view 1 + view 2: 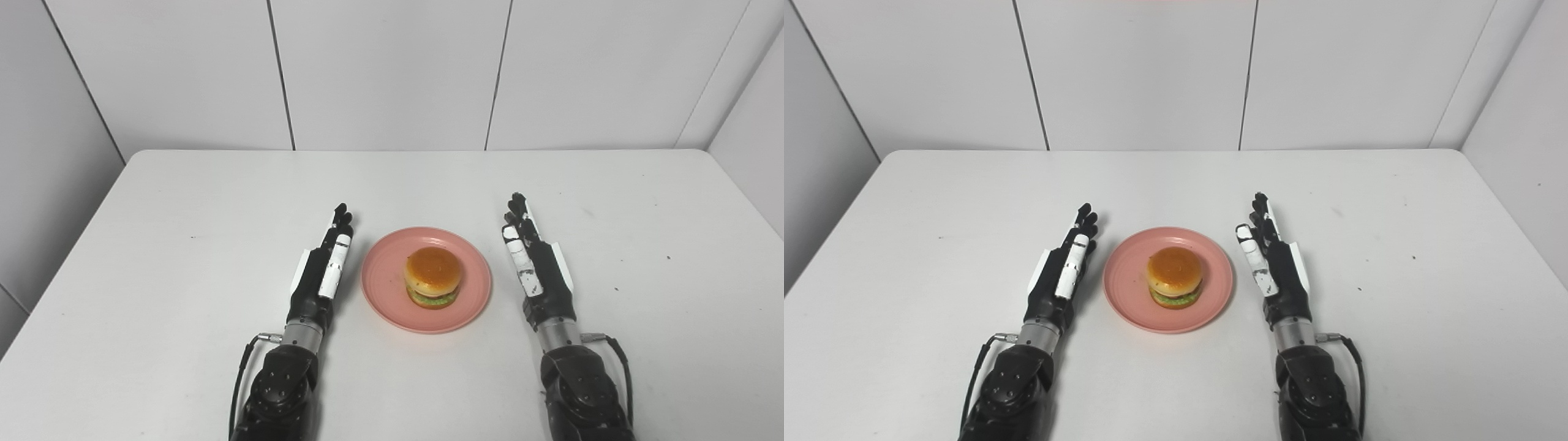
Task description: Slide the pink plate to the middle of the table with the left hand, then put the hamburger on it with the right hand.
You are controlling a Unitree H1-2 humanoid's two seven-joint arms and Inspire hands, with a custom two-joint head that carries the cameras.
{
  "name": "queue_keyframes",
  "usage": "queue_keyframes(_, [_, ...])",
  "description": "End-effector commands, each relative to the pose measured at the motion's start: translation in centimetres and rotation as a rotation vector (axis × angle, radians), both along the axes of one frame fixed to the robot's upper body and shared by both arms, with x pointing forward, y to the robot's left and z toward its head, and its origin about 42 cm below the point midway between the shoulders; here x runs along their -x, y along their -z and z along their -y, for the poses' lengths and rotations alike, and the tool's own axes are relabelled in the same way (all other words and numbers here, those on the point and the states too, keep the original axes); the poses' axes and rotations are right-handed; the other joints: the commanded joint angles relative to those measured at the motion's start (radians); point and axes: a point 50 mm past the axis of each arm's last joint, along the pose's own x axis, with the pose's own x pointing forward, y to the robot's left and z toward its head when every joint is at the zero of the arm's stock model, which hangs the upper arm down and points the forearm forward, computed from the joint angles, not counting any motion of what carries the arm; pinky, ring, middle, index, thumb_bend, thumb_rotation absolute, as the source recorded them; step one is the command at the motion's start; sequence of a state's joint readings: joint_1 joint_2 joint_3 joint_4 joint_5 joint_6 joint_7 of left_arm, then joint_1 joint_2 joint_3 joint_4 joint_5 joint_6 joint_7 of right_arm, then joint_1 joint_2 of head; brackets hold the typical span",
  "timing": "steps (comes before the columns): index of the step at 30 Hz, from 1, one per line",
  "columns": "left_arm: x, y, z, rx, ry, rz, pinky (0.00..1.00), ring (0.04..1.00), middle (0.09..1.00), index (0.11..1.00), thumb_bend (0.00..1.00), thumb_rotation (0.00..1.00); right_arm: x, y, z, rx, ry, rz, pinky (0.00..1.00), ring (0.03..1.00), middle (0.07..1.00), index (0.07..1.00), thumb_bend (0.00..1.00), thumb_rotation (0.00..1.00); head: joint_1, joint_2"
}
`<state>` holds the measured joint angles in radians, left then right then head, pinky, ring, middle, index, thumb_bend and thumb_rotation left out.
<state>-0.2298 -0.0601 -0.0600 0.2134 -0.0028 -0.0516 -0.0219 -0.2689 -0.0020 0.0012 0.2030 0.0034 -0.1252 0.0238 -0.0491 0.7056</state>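
A pink plate [380, 288] lies near the middle of the white table. A hamburger [432, 277] with a brown bun and green lettuce sits upright on it. My left hand [324, 266] rests just left of the plate, fingers straight and pointing away, holding nothing. My right hand [533, 257] rests just right of the plate, a small gap from its rim, fingers straight, holding nothing. Both hands stand apart from the plate. The same scene shows in the right eye view, with the plate [1127, 288] and hamburger [1175, 277] between the hands.
The white table [184, 233] ends at a grey panelled wall at the back. Its left and right edges are in view. A few small dark specks [667, 258] mark the surface.
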Motion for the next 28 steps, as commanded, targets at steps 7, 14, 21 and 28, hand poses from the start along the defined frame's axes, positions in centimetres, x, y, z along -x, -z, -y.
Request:
queue_keyframes(7, [-0.08, 0.01, -0.07, 0.033, 0.003, -0.029, 1.00, 1.000, 1.000, 1.000, 0.41, 1.00, -0.50, -0.96, -0.29, -0.004, -0.009, 0.016, 1.00, 1.000, 1.000, 1.000, 0.63, 0.90, 0.002, 0.006])
queue_keyframes(14, [-0.17, -0.07, -0.09, 0.046, -0.011, -0.015, 1.00, 1.000, 1.000, 1.000, 0.40, 1.00, -0.39, -0.91, -0.40, 0.037, -0.015, 0.026, 1.00, 1.000, 1.000, 1.000, 0.62, 0.90, 0.007, 0.013])
queue_keyframes(21, [-0.50, -0.09, -0.05, 0.104, -0.030, -0.002, 1.00, 1.000, 1.000, 1.000, 0.41, 1.00, -0.24, -0.96, -0.18, 0.053, -0.027, 0.024, 1.00, 1.000, 1.000, 1.000, 0.64, 0.91, 0.018, 0.018])
queue_keyframes(28, [-0.44, -0.17, -0.07, 0.085, -0.028, -0.016, 1.00, 1.000, 1.000, 1.000, 0.42, 1.00, -0.21, -0.94, -0.05, 0.057, -0.025, 0.015, 1.00, 1.000, 1.000, 1.000, 0.66, 0.91, 0.015, 0.022])
